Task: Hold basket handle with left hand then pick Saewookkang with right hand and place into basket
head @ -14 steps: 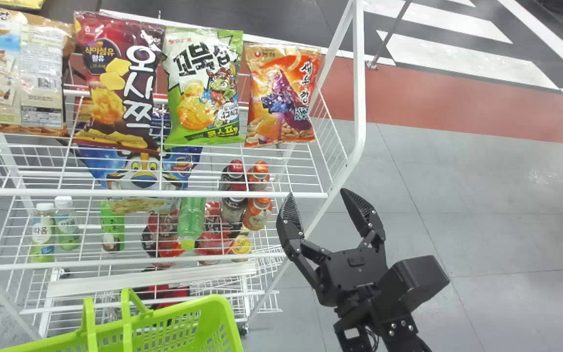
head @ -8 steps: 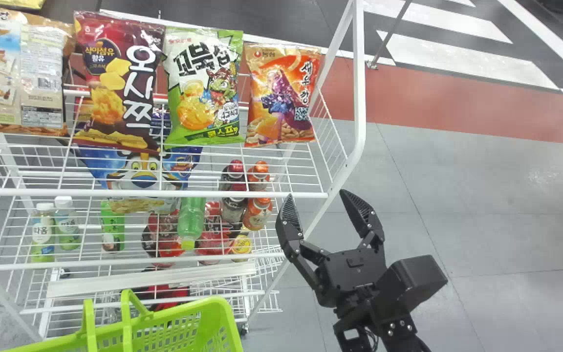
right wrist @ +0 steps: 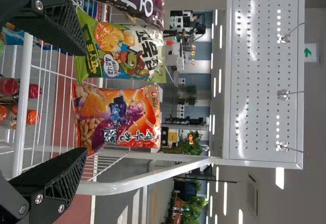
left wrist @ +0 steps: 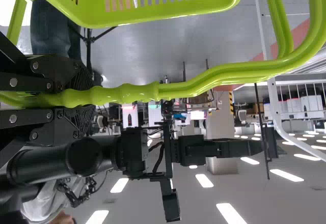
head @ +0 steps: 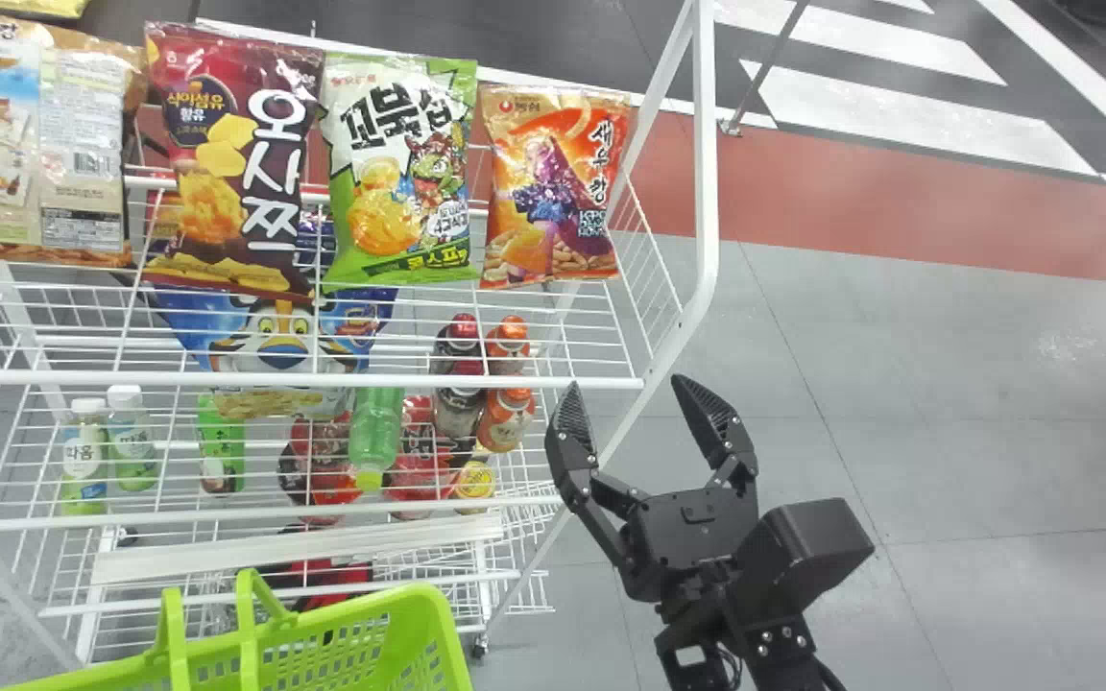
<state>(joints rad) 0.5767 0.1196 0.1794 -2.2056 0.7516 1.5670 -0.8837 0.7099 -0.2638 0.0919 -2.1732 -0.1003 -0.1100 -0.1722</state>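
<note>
Right of the rack's front corner, my right gripper stands open with nothing between its fingers; the right wrist view shows the same gripper facing the orange Saewookkang bag. That Saewookkang stands upright at the right end of the top shelf, apart from the gripper. The green basket is at the bottom left of the head view. In the left wrist view my left gripper is shut on the basket handle, and the basket hangs from it.
A green-white bag stands beside the Saewookkang, with a maroon bag farther left. The rack's white corner post rises right of the Saewookkang, and its front rail crosses before the bags. Bottles stand on the lower shelf.
The basket has barely moved in the head view. My right gripper has barely moved and stays open; the bags have not moved.
</note>
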